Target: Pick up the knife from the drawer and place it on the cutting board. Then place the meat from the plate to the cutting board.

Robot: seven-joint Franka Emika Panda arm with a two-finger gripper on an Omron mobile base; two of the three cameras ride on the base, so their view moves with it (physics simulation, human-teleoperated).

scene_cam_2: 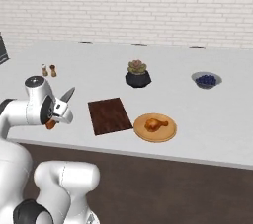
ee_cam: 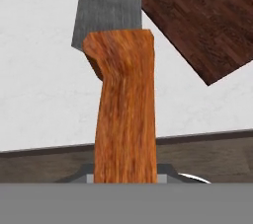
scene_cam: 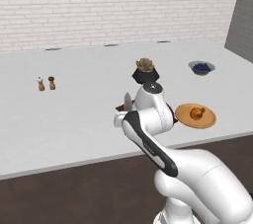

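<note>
The white tabletop (scene_cam_2: 207, 119) runs wide under a pale brick wall (scene_cam_2: 126, 6), with a dark brown cabinet front below its near edge. The robot's white arm (scene_cam: 148, 139) reaches up over that near edge.

The cutting board (scene_cam_2: 109, 115) lies flat on the tabletop near the front edge, dark reddish-brown and bare. Just beside it, on its right in the right base view, sits the tan-orange plate (scene_cam_2: 155, 127), its rim almost touching the board's corner. The meat (scene_cam_2: 154, 124) rests on the plate, an orange-brown lump a little off centre.

Farther back stands a black pot with a succulent (scene_cam_2: 138, 76), behind the board and the plate. Well off to the right is a grey bowl with blue contents (scene_cam_2: 206, 80). Two small shakers (scene_cam_2: 48, 70) stand together far back on the left side.

The claw (scene_cam_2: 55, 117) hangs over the front of the tabletop, left of the board and clear of it, pinching the knife (ee_cam: 121, 90) by its orange-brown handle. In the hand view the handle rises between the finger tips and the grey blade points away, over bare tabletop, with a corner of the board just beside the blade. In the right base view the blade (scene_cam_2: 67, 94) tilts upward and toward the board, raised above the surface.
</note>
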